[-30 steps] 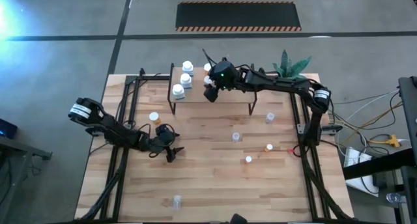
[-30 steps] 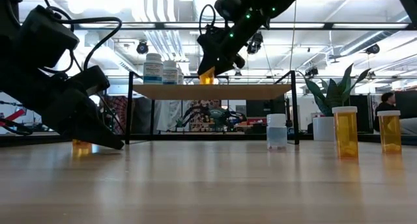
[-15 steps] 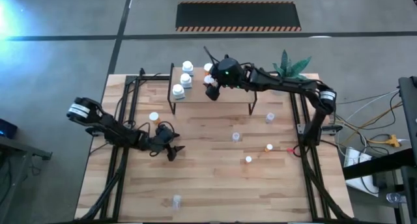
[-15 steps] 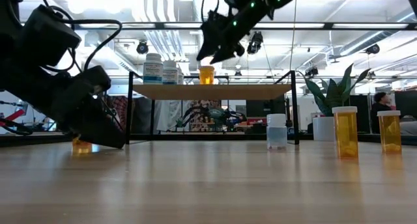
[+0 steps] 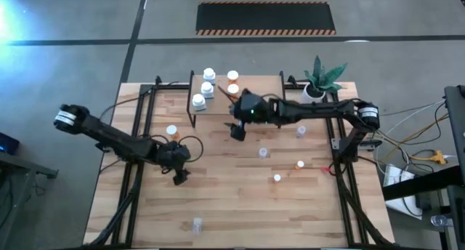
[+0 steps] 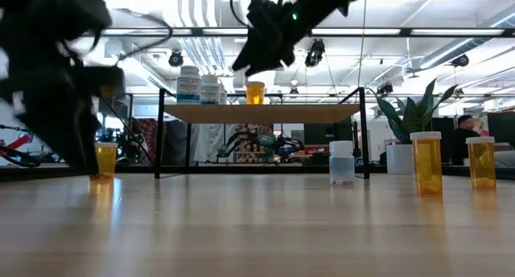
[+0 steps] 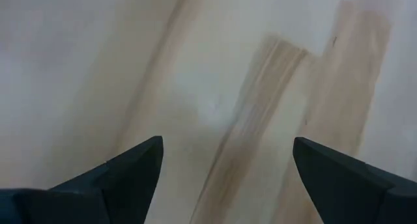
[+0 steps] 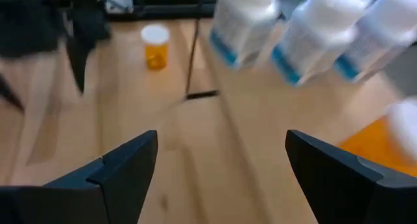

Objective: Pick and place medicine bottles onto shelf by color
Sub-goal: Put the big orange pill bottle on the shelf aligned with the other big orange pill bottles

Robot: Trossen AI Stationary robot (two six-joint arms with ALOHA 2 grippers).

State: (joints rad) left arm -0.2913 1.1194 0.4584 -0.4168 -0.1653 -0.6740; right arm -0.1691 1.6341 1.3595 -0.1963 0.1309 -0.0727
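— Wooden worktop [image 5: 218,199] first, from the left: what do you see?

— The left claw [image 5: 179,179] is low over bare planks, its fingers spread, grasping nothing. Just beside it, toward the shelf, one orange bottle [image 5: 172,131] stands on the worktop.

— And the shelf?

— The shelf [image 5: 254,97] carries three white bottles [image 5: 206,88] at its left end and two orange bottles [image 5: 232,83] next to them.

— Where is the right claw?

— The right claw [image 5: 236,131] is in front of the shelf, apart from the bottles, released and empty.

— More to the right?

— Two pale bottles [image 5: 264,152] and two orange ones [image 5: 299,164] stand on the worktop; a plant [image 5: 323,75] is at the far corner.
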